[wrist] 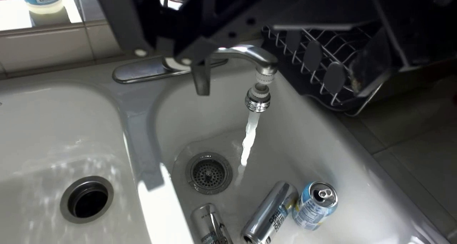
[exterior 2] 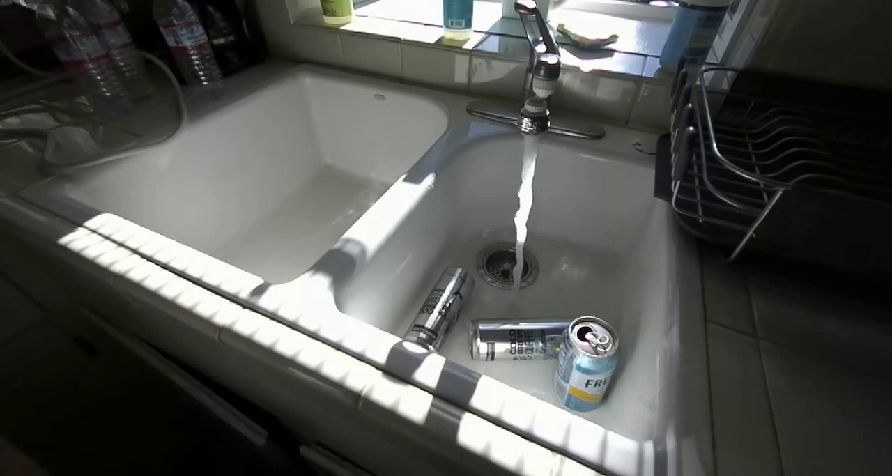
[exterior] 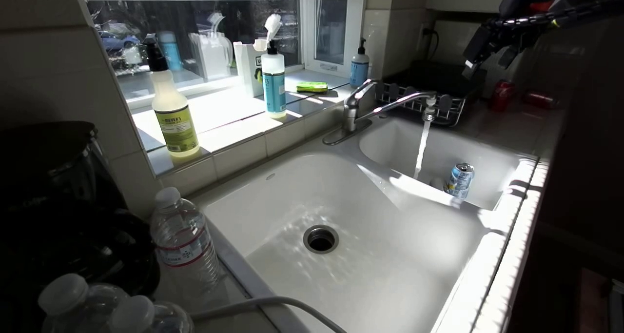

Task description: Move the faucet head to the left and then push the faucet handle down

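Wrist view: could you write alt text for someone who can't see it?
Water streams from the long, slim, shiny chrome faucet head into the right-hand basin of a white double sink, while an open black gripper, holding nothing, spans the top of the picture. Two slender silver metal cans, on their sides, share that basin with a stubbier light-blue metal can.

The slim chrome spout reaches out over the small basin, its outlet turned down (water pours from it in a bright stream), while the short chrome handle slants upward just behind that basin.
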You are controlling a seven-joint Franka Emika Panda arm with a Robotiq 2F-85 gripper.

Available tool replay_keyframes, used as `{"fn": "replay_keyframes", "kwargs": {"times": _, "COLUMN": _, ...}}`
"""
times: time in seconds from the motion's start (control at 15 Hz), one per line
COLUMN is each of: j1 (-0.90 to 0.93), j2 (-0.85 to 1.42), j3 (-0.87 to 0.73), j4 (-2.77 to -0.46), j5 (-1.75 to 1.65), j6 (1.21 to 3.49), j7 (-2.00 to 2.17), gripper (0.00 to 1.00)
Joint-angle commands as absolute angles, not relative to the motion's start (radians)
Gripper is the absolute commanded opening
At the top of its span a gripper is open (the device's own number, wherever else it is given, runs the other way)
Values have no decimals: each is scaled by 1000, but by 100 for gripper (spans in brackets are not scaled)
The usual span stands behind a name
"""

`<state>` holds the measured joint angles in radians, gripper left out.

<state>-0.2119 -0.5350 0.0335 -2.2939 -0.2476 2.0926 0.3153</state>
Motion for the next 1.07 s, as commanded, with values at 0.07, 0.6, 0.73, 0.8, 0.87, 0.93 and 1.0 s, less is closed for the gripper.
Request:
{"fn": "replay_keyframes", "kwargs": {"times": 0.07, "j1": -205, "j2": -541, "j3": 8, "j4": -2302, "j5": -252, "j6": 2093, "j7": 297, "gripper": 100}}
{"fn": "replay_keyframes", "kwargs": {"times": 0.6, "j1": -235, "j2": -439, "j3": -39, "j4": -2221, "j5": -243, "j6": 2057, "j7": 285, "gripper": 100}}
{"fn": "replay_keyframes", "kwargs": {"times": 0.73, "j1": -238, "j2": -366, "j3": -84, "j4": -2162, "j5": -226, "j6": 2050, "j7": 237, "gripper": 100}}
{"fn": "replay_keyframes", "kwargs": {"times": 0.8, "j1": -235, "j2": -329, "j3": -108, "j4": -2133, "j5": -215, "j6": 2051, "j7": 207, "gripper": 100}}
{"fn": "replay_keyframes", "kwargs": {"times": 0.87, "j1": -227, "j2": -296, "j3": -130, "j4": -2101, "j5": -190, "j6": 2031, "j7": 173, "gripper": 100}}
{"fn": "replay_keyframes", "kwargs": {"times": 0.93, "j1": -215, "j2": -256, "j3": -154, "j4": -2063, "j5": -158, "j6": 2012, "j7": 123, "gripper": 100}}
{"fn": "replay_keyframes", "kwargs": {"times": 1.0, "j1": -214, "j2": -222, "j3": -166, "j4": -2033, "j5": -144, "j6": 2002, "j7": 94, "gripper": 100}}
